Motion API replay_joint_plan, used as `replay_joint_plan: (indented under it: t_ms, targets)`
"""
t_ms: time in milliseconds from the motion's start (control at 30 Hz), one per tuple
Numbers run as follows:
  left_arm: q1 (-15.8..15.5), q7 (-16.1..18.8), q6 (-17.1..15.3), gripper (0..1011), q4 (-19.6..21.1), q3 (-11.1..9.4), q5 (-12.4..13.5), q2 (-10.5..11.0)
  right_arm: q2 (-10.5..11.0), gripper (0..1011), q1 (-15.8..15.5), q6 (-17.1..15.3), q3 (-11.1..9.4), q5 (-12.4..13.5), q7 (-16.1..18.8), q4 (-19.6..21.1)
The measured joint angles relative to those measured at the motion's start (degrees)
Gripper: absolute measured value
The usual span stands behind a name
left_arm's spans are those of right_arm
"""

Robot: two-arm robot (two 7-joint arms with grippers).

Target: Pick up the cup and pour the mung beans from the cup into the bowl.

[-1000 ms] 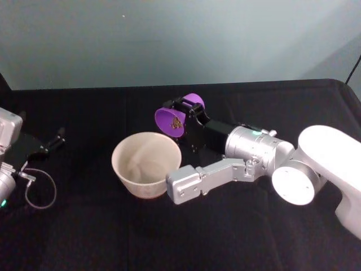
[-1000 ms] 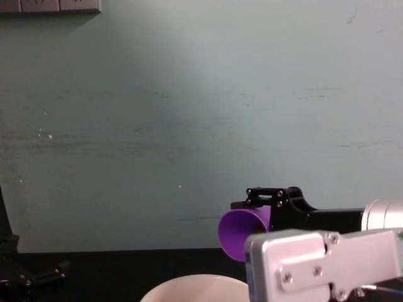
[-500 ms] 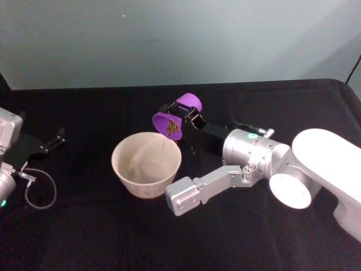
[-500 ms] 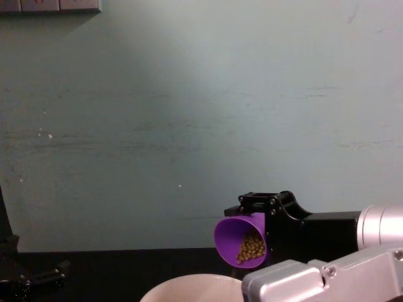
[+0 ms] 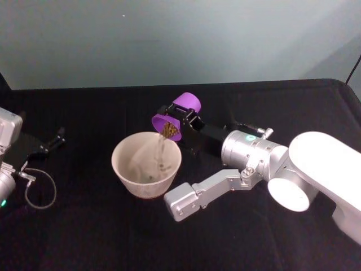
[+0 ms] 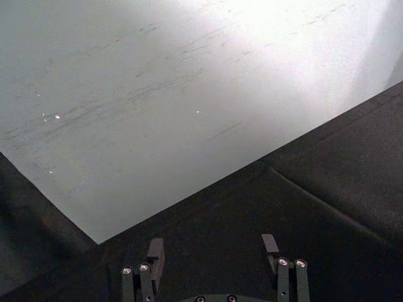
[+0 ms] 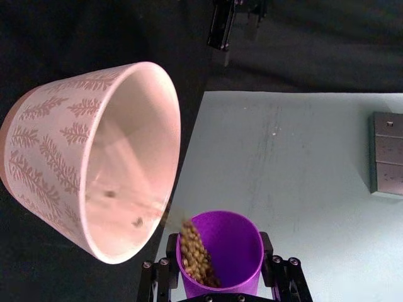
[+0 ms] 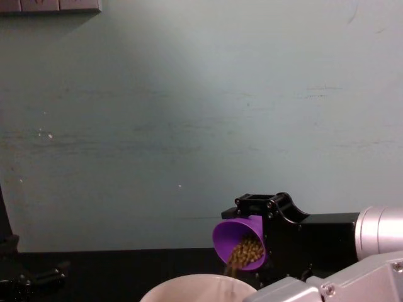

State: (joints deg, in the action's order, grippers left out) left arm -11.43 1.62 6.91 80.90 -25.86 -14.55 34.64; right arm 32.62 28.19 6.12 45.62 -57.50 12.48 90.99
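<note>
Cup [image 5: 177, 113] tipped further, pouring, between right fingers [image 7: 278, 277]

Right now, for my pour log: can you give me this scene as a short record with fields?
cup: purple, tipped mouth-down over the far right rim of the bowl
beans: some at the cup's mouth, a thin stream falling into the bowl, a few on its bottom
bowl: white, upright on the black table
right gripper: shut on the cup
left gripper: open, parked at the table's left edge
stage: pouring under way, cup not yet empty
</note>
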Motion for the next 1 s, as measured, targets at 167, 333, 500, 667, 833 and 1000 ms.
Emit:
replay_joint_plan:
  t_ms: [167,333,500,667,833,1000]
  targets:
    - [0.0,0.0,0.0,1000,0.0,0.0,0.0,0.0,0.05,731,-0.05,0.0,0.06,-0.81,-0.14,0.17]
    - [0.0,0.0,0.0,1000,0.0,0.0,0.0,0.0,0.12,731,-0.07,-0.01,0.18,-1.49,-0.4,0.21]
    - [0.0,0.0,0.0,1000,0.0,0.0,0.0,0.0,0.15,731,-0.06,-0.03,0.24,-1.85,-0.48,0.24]
    - [0.0,0.0,0.0,1000,0.0,0.0,0.0,0.0,0.19,732,-0.03,-0.08,0.38,-2.34,-0.62,0.26]
    - [0.0,0.0,0.0,1000,0.0,0.0,0.0,0.0,0.25,731,0.16,-0.08,0.64,-2.95,-0.79,0.27]
    - [0.0,0.0,0.0,1000,0.0,0.0,0.0,0.0,0.39,731,0.19,-0.11,0.8,-3.29,-0.82,0.38]
